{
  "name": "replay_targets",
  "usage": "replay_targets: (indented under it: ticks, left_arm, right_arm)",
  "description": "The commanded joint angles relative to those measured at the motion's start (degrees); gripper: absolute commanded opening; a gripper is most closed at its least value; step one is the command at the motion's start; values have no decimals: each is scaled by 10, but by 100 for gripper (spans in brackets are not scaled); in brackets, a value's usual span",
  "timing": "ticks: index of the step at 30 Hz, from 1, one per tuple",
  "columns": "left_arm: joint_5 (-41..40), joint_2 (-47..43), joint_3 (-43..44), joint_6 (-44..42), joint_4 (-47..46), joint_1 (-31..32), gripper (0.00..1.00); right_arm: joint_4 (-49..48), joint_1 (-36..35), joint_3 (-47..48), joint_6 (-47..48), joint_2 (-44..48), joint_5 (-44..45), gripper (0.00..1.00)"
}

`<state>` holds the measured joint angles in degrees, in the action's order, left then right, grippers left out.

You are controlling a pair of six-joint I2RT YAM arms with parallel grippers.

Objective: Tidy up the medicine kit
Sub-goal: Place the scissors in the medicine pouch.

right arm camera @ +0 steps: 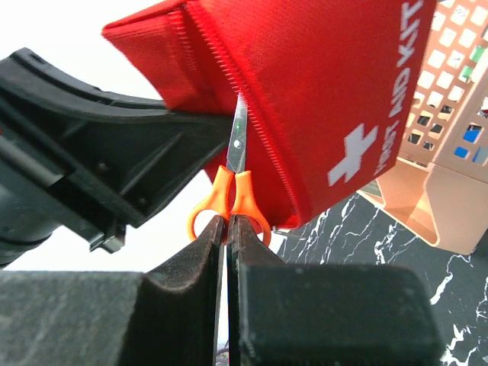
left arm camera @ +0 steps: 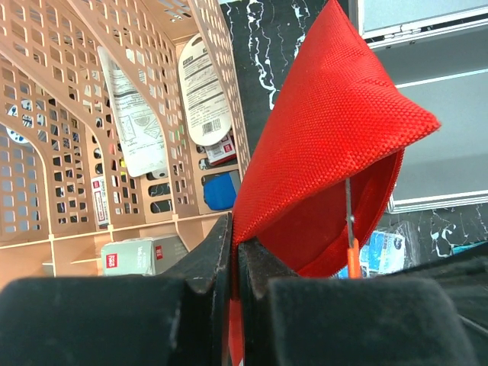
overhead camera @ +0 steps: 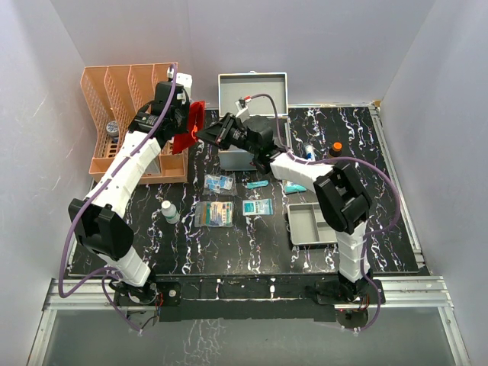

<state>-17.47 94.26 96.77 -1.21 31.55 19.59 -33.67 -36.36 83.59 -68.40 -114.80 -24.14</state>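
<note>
Far left, back of the table: peach slotted rack (overhead camera: 130,114) with packets standing in its bays. Nothing shows whether these belong to the job.

Left gripper (overhead camera: 177,122) is raised in front of the rack, jaws pinched tight on one edge of the red pouch (overhead camera: 191,126). The left wrist view shows the fabric clamped between the two fingers. The pouch hangs clear of the table, its mouth gaping toward the other arm.

Centre: right gripper (overhead camera: 216,133) meets the pouch, clamped on the orange handles of the small scissors (right arm camera: 232,183). The blade points into the zip opening. The left wrist view shows blade and a bit of orange handle just inside the mouth, so they are partly in and not released.

Behind, at back centre: medicine kit (overhead camera: 253,93), lid standing open against the wall. Its body sits on the table, mostly hidden by the right arm. What it holds cannot be told.

Front of table, loose: white bottle (overhead camera: 169,212), flat packets (overhead camera: 214,214), teal item (overhead camera: 256,184). Right: grey tray (overhead camera: 311,223), orange-capped bottle (overhead camera: 336,148).

Judgement: early to midway. The kit is opened and the scissors are being bagged. Left to do, as it looks: release the scissors, close the pouch, stow the pouch and the loose items in the case, and shut the lid.
</note>
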Motion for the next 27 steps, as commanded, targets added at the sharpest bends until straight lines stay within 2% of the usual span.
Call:
replay_targets:
  ticks: [1,18,22,25,27]
  left_arm:
    - [6,-15,20,6,4,-3,0]
    - [17,-19,18,18,10,-3,0]
    - [19,-21,18,18,10,-3,0]
    - [20,-24,15,18,11,-3,0]
    - [20,-25,14,18,11,-3,0]
  right_arm:
    - [-26,1,36,-12,-13,11,0]
    - [-26,0,86,-27,-53,34,0]
    - [8,-2,104,-32,-63,35,0]
    - [45,-3,111,-25,-59,44,16]
    - [61,-3,109,-17,-52,49,22]
